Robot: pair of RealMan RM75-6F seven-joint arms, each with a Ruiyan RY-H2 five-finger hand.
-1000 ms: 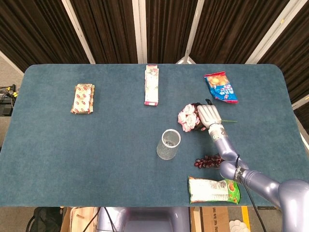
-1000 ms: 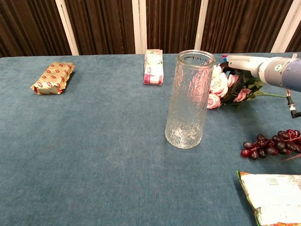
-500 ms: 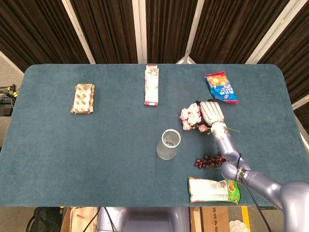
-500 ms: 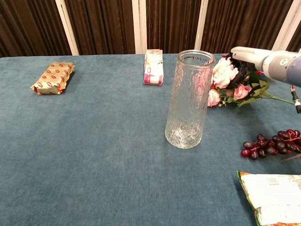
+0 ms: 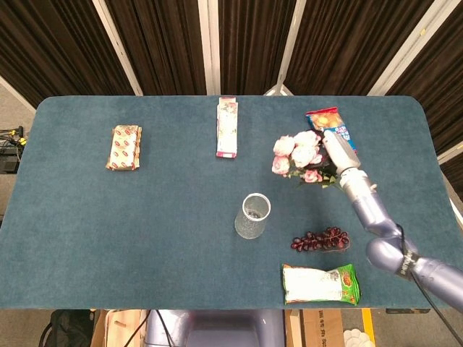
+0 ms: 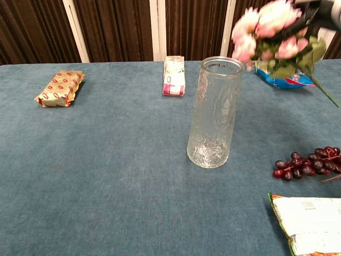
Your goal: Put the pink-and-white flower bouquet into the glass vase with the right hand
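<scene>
The pink-and-white flower bouquet (image 5: pixel 299 157) (image 6: pixel 272 33) hangs in the air to the right of and above the rim of the glass vase (image 5: pixel 252 215) (image 6: pixel 213 113). My right hand (image 5: pixel 338 154) (image 6: pixel 319 9) grips it by the stems, blooms pointing left, and a green stem trails down to the right in the chest view. The vase stands upright and empty near the table's middle. The left hand is in neither view.
A bunch of dark grapes (image 5: pixel 320 240) (image 6: pixel 305 162) and a green-and-white snack bag (image 5: pixel 320 283) (image 6: pixel 309 217) lie front right. A blue snack bag (image 5: pixel 329 124) lies behind the bouquet. A pink-and-white box (image 5: pixel 228 127) and a gold packet (image 5: pixel 124 147) sit farther back.
The right hand has lifted the bouquet off the table, up and slightly back and to the right. The blooms now stand above the vase rim's height.
</scene>
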